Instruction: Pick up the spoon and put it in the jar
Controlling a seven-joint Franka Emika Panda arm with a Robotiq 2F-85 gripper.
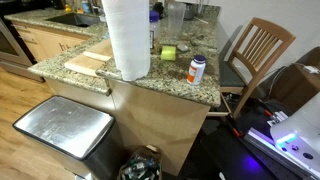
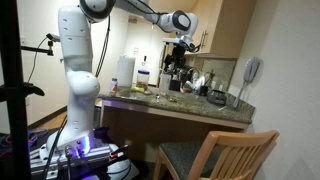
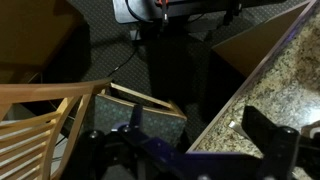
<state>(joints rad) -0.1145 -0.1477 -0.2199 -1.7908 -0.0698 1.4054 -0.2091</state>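
The jar [image 1: 175,18], a tall clear cylinder, stands at the back of the granite counter [image 1: 170,82]. I can pick out the spoon on the counter in the wrist view. In an exterior view my gripper [image 2: 181,47] hangs high above the counter [image 2: 190,108], well clear of everything on it. In the wrist view the gripper [image 3: 200,128] is open and empty. Its dark fingers are spread over the counter's edge [image 3: 262,92] and the wooden chair [image 3: 60,110] below.
A big paper towel roll [image 1: 127,38] stands near the counter's front, with a cutting board [image 1: 88,63] beside it. A small white bottle with an orange label [image 1: 196,69] and a green object [image 1: 168,52] sit near the jar. A steel bin [image 1: 62,128] is on the floor.
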